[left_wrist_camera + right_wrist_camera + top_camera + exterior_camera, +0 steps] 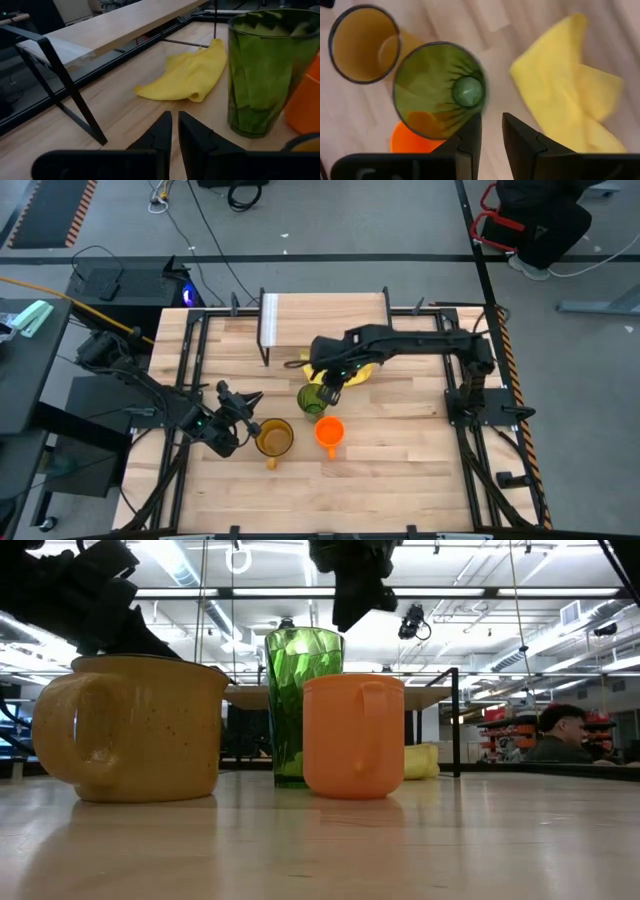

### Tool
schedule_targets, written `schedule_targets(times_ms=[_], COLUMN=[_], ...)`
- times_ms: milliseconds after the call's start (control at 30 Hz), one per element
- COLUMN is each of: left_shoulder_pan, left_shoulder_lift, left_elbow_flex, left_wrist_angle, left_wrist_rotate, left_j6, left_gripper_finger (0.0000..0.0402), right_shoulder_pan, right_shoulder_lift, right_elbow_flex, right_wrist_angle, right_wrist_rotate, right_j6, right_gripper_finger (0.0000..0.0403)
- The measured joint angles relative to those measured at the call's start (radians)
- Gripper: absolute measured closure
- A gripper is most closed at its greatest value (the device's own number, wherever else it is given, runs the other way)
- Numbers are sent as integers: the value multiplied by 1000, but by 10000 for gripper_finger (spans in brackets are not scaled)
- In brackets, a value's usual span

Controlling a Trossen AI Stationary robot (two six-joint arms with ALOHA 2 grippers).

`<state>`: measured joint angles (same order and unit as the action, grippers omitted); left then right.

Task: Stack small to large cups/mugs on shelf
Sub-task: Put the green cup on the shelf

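The tall green tumbler (312, 397) stands upright on its base on the tabletop, also in the low view (300, 700). The small orange mug (330, 432) stands just in front of it, and the amber-yellow mug (275, 437) stands to the left of the orange mug. The shelf (325, 320) stands at the far edge with nothing on its board. My right gripper (491, 135) hovers above the tumbler's rim, pointing down, its fingers a little apart and empty. My left gripper (175, 132) is shut and empty, just left of the amber mug, pointing toward the tumbler (265, 70).
A crumpled yellow cloth (350, 370) lies between the shelf and the tumbler, right beside the tumbler (565, 85). The shelf's thin black leg (70, 85) stands near my left gripper's line. A person sits in the room beyond the table (560, 735).
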<state>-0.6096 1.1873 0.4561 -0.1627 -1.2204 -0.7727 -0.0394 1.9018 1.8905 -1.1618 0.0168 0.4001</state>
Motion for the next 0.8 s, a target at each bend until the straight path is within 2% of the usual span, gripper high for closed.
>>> schedule_targets(times_ms=[367,800], left_shoulder_pan=[17,17], left_shoulder_lift=[1,1], left_elbow_flex=[0,0], left_wrist_angle=[9,14], left_wrist_rotate=[6,10], left_j6=[11,21], left_gripper_finger=[365,369], right_shoulder_pan=[-45,-35], right_shoulder_lift=[81,56], right_elbow_flex=[-2,-1], right_wrist_angle=[12,48], right_wrist_rotate=[-51,-47], right_j6=[-24,-18], right_gripper_finger=[318,318])
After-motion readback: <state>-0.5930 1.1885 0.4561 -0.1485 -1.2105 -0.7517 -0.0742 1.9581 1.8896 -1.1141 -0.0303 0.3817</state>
